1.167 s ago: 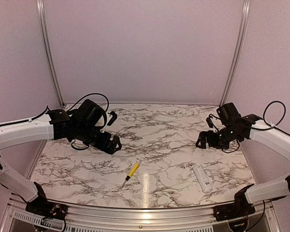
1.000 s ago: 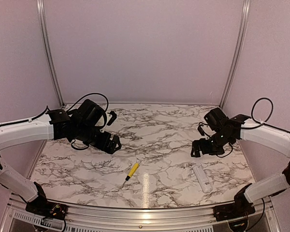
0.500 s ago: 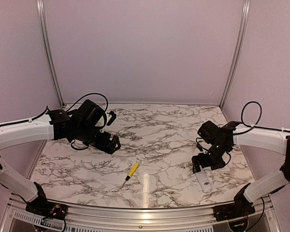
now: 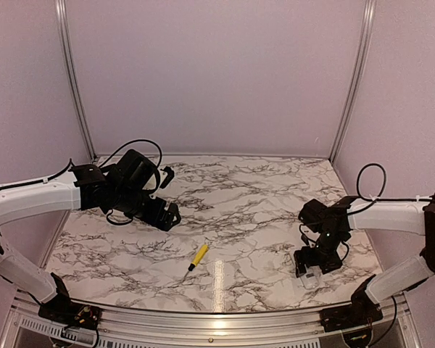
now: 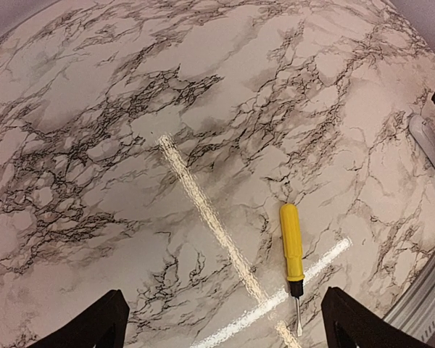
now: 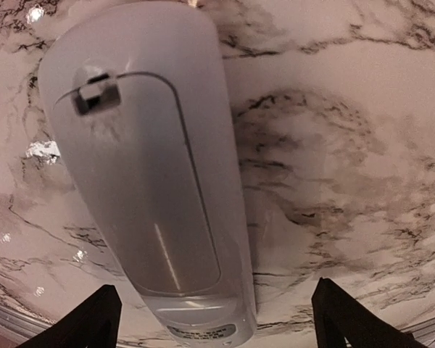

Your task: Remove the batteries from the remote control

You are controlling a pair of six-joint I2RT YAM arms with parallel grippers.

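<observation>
**Remote control beneath spread right fingers, cover on**

It lies back-up at the front right of the marble worktop, with the battery cover in place. The right fingers hang wide apart over it and grip nothing. A small label at its end is unreadable. The left fingers are also wide apart and empty, clear of the yellow-handled screwdriver.

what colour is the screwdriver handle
The screwdriver handle is bright yellow, with a black collar at the shaft. It shows best in the left wrist view.
</observation>
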